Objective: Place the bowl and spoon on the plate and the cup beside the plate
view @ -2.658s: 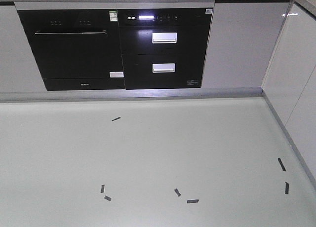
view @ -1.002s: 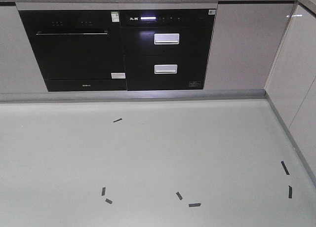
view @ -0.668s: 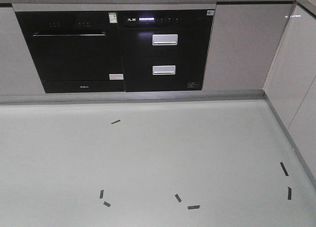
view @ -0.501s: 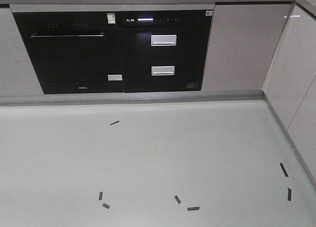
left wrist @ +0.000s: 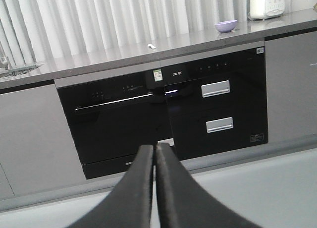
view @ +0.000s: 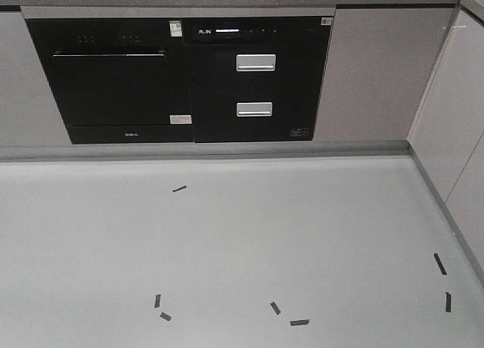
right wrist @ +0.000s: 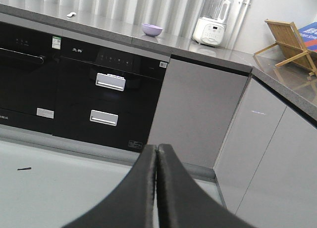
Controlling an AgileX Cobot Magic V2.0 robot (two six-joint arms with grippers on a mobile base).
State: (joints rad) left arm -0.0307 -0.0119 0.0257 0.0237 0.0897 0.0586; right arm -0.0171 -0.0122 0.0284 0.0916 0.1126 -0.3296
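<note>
The left tool has its two black fingers pressed together on nothing, and the right tool is the same. In the left wrist view, the lavender bowl sits on the grey desk at one o'clock. The small pale spoon lies at twelve, well apart from it. In the right wrist view, a white blender stands at one o'clock. A black oven sits under the desk, and the floor carries short tape marks.
</note>
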